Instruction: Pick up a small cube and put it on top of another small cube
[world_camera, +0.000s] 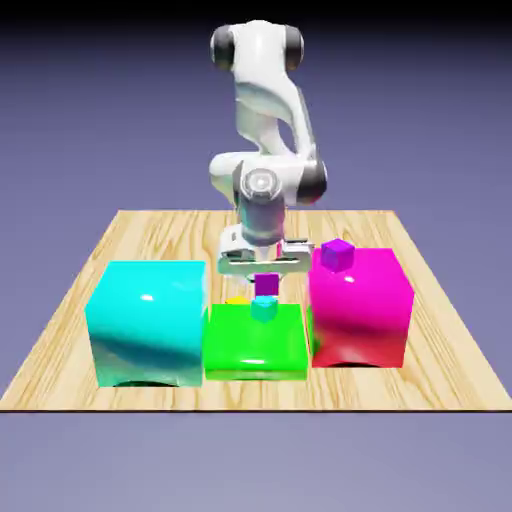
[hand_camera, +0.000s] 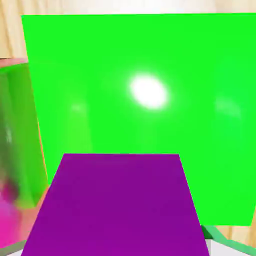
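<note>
Already carried the tiny magenta-purple cube (world_camera: 267, 285) clamped in gripper (world_camera: 266, 290) jaws, hovering just above the tiny cyan cube (world_camera: 263, 309) on the big green block (world_camera: 256, 345); next called for lowering squarely, then releasing

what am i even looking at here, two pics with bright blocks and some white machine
It is a simulated white robot arm on a wooden table. One picture looks at it from across the table. The other comes from a camera on its hand.

On the table stand a big cyan block, a big green block and a big magenta block with a tiny violet cube on top. A tiny cyan cube sits on the green block.

The end effector is shut on a tiny purple cube, right above the cyan one. It fills the hand view's bottom.
</note>
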